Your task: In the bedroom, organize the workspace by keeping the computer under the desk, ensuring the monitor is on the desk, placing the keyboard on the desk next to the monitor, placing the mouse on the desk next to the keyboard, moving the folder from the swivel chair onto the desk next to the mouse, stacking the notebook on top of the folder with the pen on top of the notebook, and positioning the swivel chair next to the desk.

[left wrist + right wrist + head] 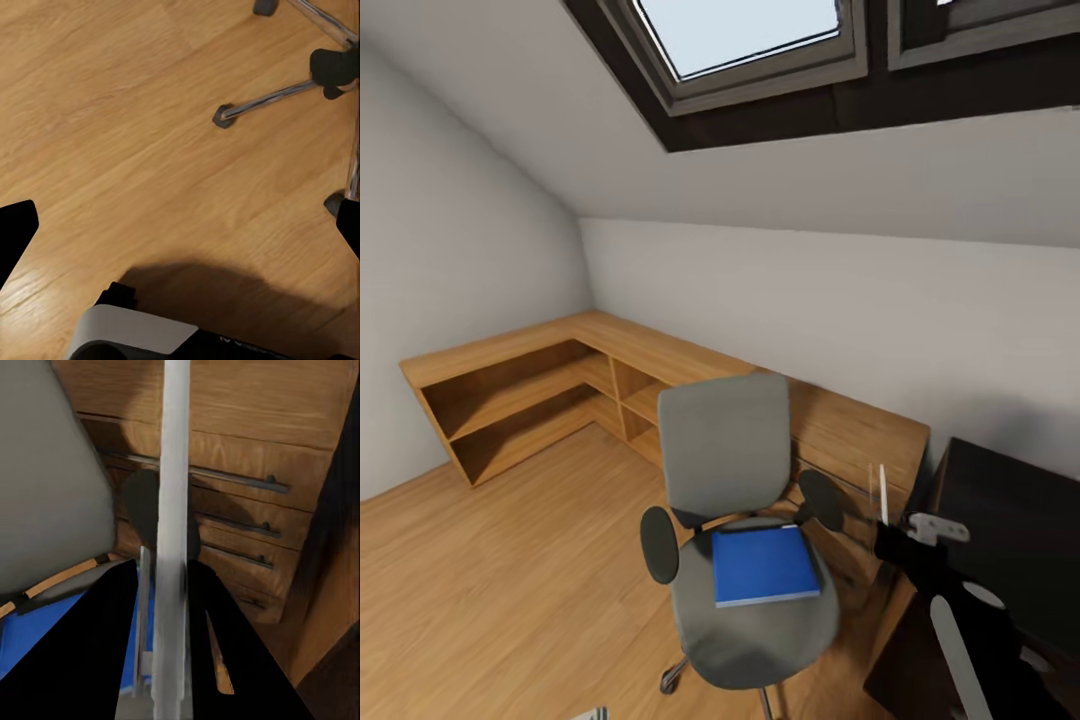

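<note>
My right gripper [888, 532] is clamped on the pen [882, 492], a thin whitish stick standing upright from between the black fingers, seen in the right wrist view [171, 532] as a pale bar running straight out along them. I hold it just off the swivel chair's [728, 470] right armrest, between the chair and the near corner of the black desk [1010, 520], which lies to my right and is the closer goal for this arm. The flat, bright blue folder [764, 565] rests on the grey padded seat, its long axis running roughly across the seat, to the left of and slightly below the pen; I judge it must reach the desk before the pen can be stacked. Behind the chair stand a light wooden drawer unit [860, 435] with slim bar handles and low open wooden shelving [520, 395]. My left gripper [180, 232] hangs over plank flooring [112, 112] near the chair's chrome castor base [277, 94], jaws spread wide and empty.
</note>
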Tool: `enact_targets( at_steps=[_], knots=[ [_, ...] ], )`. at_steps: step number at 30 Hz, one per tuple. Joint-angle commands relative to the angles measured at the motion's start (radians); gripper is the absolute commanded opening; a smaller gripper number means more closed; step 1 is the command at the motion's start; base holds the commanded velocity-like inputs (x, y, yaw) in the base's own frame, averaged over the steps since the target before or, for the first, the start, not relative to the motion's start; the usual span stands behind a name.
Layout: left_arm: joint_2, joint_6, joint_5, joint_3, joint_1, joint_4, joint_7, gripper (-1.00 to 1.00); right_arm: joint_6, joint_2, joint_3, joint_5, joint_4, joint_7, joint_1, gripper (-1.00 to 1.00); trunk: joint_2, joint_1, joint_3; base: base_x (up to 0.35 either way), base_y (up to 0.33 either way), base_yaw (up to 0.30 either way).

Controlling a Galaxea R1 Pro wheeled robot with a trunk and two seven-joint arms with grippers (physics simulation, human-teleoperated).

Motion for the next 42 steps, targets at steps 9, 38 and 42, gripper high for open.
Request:
enact_targets(
  at_steps=[9, 38, 42],
  knots=[
    [0.000, 0.003, 0.009, -0.002, 0.001, -0.002, 0.007, 1.00, 0.014, 0.001, -0.169, -0.035, -0.014, -0.002, 0.008, -1.00, 0.062, -0.034, 0.027, 0.000, 0.000, -0.253],
    [0.002, -0.064, 0.009, -0.001, 0.000, -0.002, 0.005, 1.00, 0.001, -0.045, -0.216, -0.025, 0.215, -0.009, -0.010, -1.00, 0.062, -0.034, 0.026, 0.096, -0.061, -0.060],
    [0.002, -0.064, 0.009, -0.001, 0.001, -0.002, 0.005, 1.00, -0.029, -0.068, -0.216, -0.021, 0.350, -0.007, -0.072, -1.00, 0.062, -0.034, 0.026, 0.003, -0.002, 0.000]
  ],
)
